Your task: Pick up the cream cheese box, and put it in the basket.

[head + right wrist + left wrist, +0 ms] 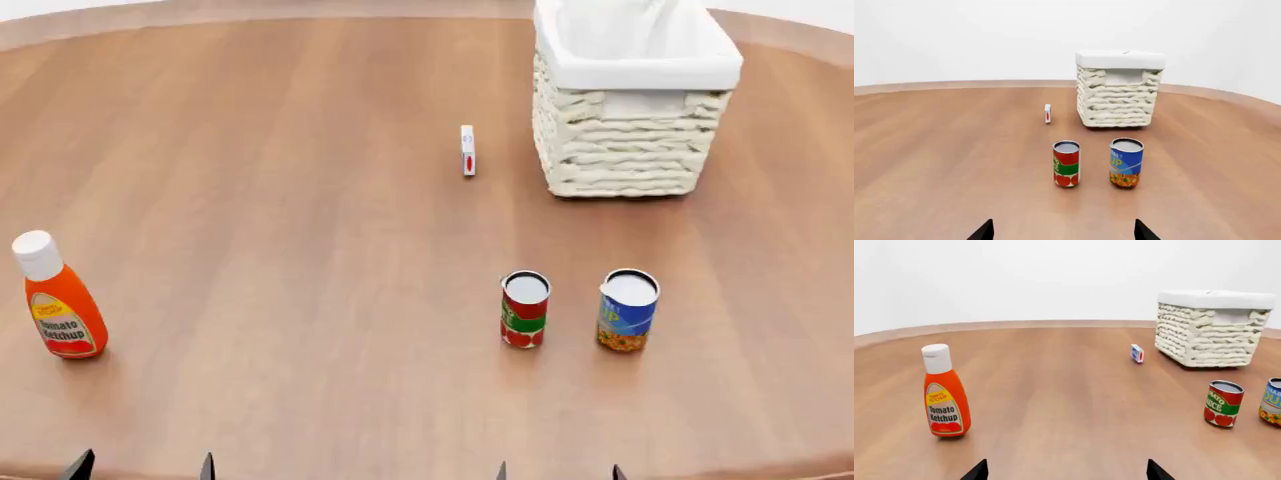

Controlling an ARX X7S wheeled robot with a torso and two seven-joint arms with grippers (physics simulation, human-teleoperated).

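Observation:
The cream cheese box is a small thin white box with a red mark, standing on edge on the table just left of the basket. It also shows in the left wrist view and the right wrist view. The basket, woven with a white liner, shows too in the left wrist view and the right wrist view. My left gripper and right gripper are open and empty at the table's near edge, far from the box. Only their dark fingertips show.
A red-and-green can and a blue-and-yellow can stand between my right gripper and the basket. A tomato ketchup bottle stands at the near left. The round wooden table spreads under everything.

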